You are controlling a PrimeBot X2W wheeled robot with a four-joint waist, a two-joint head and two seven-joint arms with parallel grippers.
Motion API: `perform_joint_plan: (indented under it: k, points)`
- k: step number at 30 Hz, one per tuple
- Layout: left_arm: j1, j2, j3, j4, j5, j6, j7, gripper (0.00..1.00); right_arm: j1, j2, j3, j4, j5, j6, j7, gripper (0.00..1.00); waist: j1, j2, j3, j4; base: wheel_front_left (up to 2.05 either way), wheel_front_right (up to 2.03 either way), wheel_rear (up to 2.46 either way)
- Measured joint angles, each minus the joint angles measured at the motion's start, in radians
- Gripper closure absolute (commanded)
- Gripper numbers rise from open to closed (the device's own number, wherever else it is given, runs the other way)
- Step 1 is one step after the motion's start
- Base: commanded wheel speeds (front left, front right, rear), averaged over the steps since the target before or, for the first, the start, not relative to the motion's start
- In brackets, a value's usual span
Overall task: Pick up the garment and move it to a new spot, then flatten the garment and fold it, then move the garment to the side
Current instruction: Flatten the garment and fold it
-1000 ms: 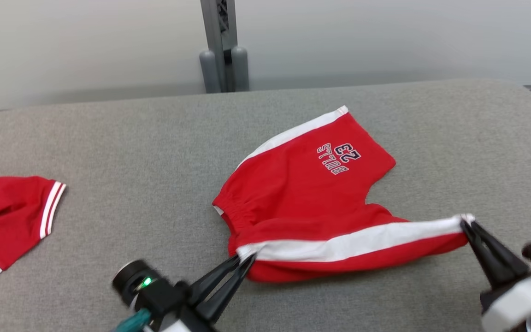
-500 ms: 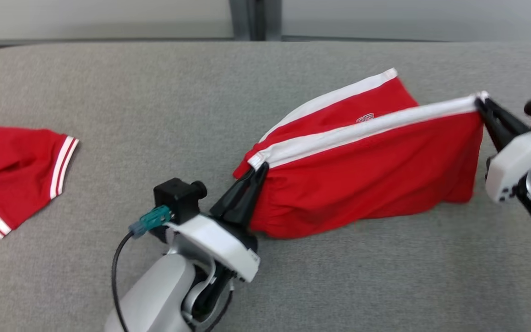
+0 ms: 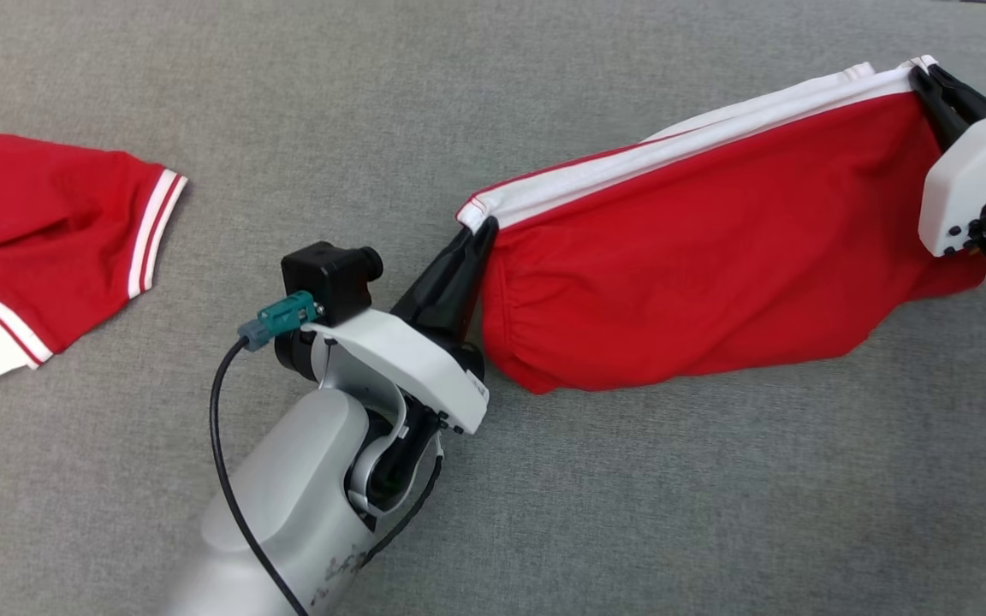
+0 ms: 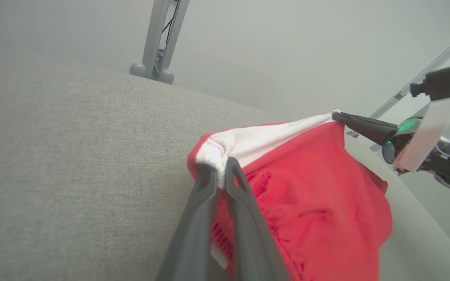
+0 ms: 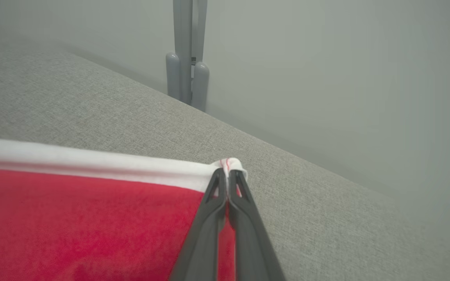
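Garment (image 3: 715, 248) (red shorts) stretches lengthwise, left claw (image 3: 483, 231) to right claw (image 3: 923, 74).

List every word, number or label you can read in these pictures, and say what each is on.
No legible text on the red shorts or the red shirt.
Dark marks on the left forearm: too small and blurred to read.
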Motion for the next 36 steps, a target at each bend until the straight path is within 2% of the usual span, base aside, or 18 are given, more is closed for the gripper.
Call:
perform_joint_plan:
  k: [10, 11, 12, 13, 14, 15, 16, 20, 23, 26, 33, 36]
  points:
    - [-0.062, -0.015, -0.015, 0.098, -0.026, -0.023, -0.001, 1.0, -0.098, 0.037, 0.134, 0.156, 0.065, 0.0, -0.019, 0.98, 0.0, 0.0, 0.036, 0.018, 0.0, 0.0, 0.0]
    - [-0.065, -0.016, -0.021, 0.104, -0.026, -0.029, -0.003, 1.0, -0.104, 0.038, 0.145, 0.166, 0.07, 0.0, -0.026, 0.88, 0.0001, 0.0, 0.036, 0.017, 0.0, 0.0, 0.0]
    - [-0.067, -0.017, -0.026, 0.11, -0.027, -0.034, -0.004, 0.95, -0.109, 0.041, 0.154, 0.175, 0.077, 0.0, -0.033, 0.74, 0.0, 0.0, 0.036, 0.016, 0.0, 0.0, 0.0]
    - [-0.069, -0.019, -0.029, 0.118, -0.028, -0.035, -0.005, 0.72, -0.113, 0.044, 0.165, 0.187, 0.085, 0.0, -0.039, 0.33, 0.0, 0.0, 0.035, 0.014, 0.0, 0.0, 0.0]
    - [-0.07, -0.019, -0.034, 0.126, -0.027, -0.039, -0.006, 0.55, -0.114, 0.046, 0.175, 0.195, 0.09, 0.0, -0.048, 0.0, 0.0, 0.0, 0.033, 0.012, 0.0, 0.0, 0.0]
    - [-0.072, -0.019, -0.039, 0.135, -0.027, -0.041, -0.006, 0.11, -0.115, 0.049, 0.18, 0.203, 0.095, 0.0, -0.065, 0.0, 0.0, 0.0, 0.031, 0.01, 0.0, 0.0, 0.0]
    - [-0.075, -0.019, -0.043, 0.143, -0.025, -0.041, -0.009, 0.0, -0.117, 0.051, 0.184, 0.21, 0.101, 0.0, -0.081, 0.0, 0.0, 0.0, 0.028, 0.008, 0.0, 0.0, 0.0]
    - [-0.078, -0.011, -0.06, 0.149, 0.016, -0.023, -0.046, 0.0, -0.119, 0.064, 0.195, 0.227, 0.124, 0.0, -0.168, 0.0, 0.0, 0.0, 0.012, -0.003, 0.0, 0.0, 0.0]
    - [-0.073, 0.031, -0.071, 0.122, 0.104, 0.033, -0.099, 0.0, -0.106, 0.071, 0.18, 0.227, 0.147, 0.0, -0.22, 0.0, 0.0, 0.0, -0.01, -0.011, 0.0, 0.0, 0.0]
    - [-0.013, 0.051, -0.056, 0.075, 0.134, 0.083, -0.119, 0.0, -0.058, 0.077, 0.151, 0.203, 0.151, 0.0, -0.238, 0.0, 0.0, 0.0, -0.043, -0.017, 0.0, 0.0, 0.0]
    - [0.179, 0.092, 0.008, -0.138, 0.289, 0.232, -0.128, 0.0, 0.159, 0.1, -0.06, -0.027, 0.078, 0.0, -0.241, 0.0, 0.0, 0.0, -0.135, -0.036, 0.0, 0.0, 0.0]
    - [0.28, 0.095, 0.029, -0.213, 0.342, 0.272, -0.129, 0.0, 0.259, 0.127, -0.143, -0.099, 0.024, 0.0, -0.241, 0.0, 0.0, 0.0, -0.176, -0.043, 0.0, 0.0, 0.0]
